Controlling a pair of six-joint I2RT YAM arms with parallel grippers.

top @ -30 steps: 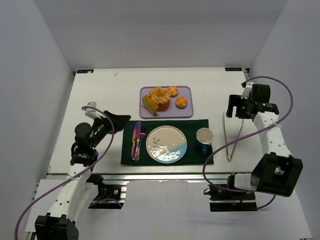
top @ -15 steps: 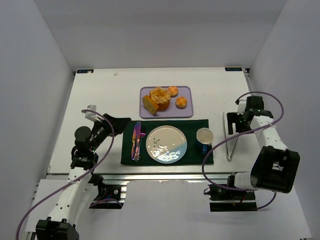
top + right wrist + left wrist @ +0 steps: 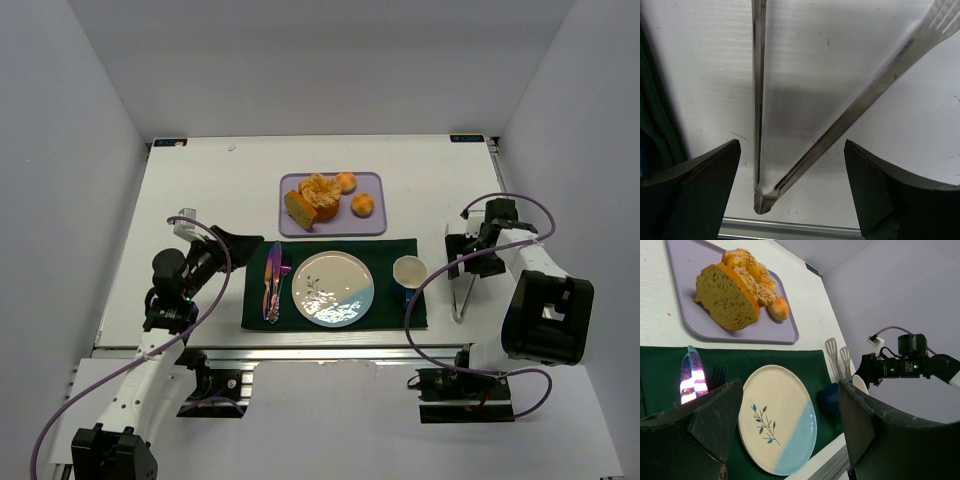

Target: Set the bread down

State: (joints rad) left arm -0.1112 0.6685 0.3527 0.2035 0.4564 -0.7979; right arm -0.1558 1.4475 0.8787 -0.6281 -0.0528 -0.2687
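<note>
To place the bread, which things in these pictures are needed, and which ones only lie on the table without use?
Belong to the job:
bread
tongs, under the open right gripper
plate, probably the target

Just lying about:
cake
buns
cup
knife
fork
green mat

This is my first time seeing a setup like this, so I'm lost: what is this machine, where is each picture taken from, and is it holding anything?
Two robot arms are bolted to a table. One picture looks down from above; the others come from cameras on each wrist. The left hand is open and empty, facing the plate. The right hand is open over metal tongs lying on the table, not gripping them. A slice of bread leans on a cake on a purple tray.
</note>
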